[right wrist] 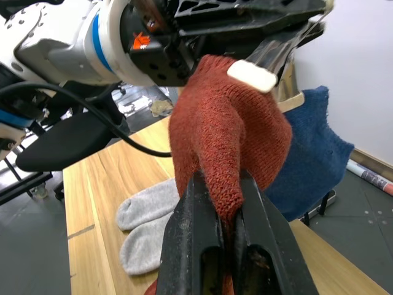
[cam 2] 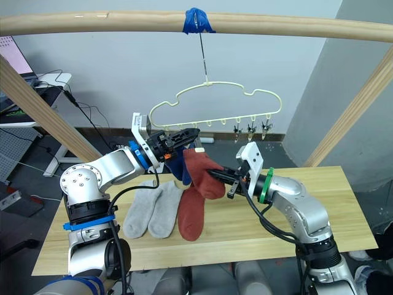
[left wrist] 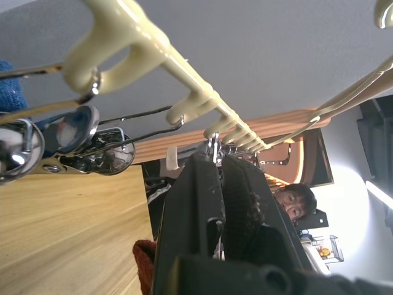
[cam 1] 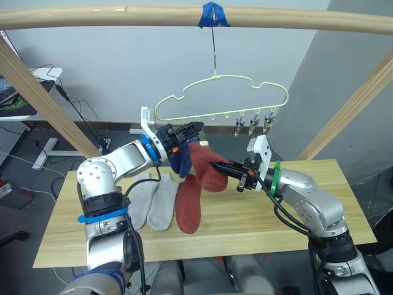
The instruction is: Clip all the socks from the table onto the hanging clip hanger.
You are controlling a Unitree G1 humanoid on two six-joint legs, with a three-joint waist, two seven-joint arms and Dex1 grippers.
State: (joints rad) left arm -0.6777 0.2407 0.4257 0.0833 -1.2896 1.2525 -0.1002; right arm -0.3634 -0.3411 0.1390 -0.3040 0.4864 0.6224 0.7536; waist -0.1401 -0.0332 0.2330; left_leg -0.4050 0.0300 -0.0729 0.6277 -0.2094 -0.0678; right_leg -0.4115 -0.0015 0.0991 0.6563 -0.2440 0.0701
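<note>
The right gripper [cam 1: 236, 169] pinches a soft, limp red sock [cam 1: 207, 166] below the clip hanger [cam 1: 221, 98]. The left gripper [cam 1: 195, 128], fingers pressed together, squeezes a clip. Three socks remain on the desk [cam 1: 258, 218]. The cuff edge looks the best hold.

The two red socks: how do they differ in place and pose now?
One red sock is lifted in the air under the hanger, pinched by the right claw; the other red sock lies flat on the table, beside the grey socks, with no claw on it. Both share the same rust colour.
</note>
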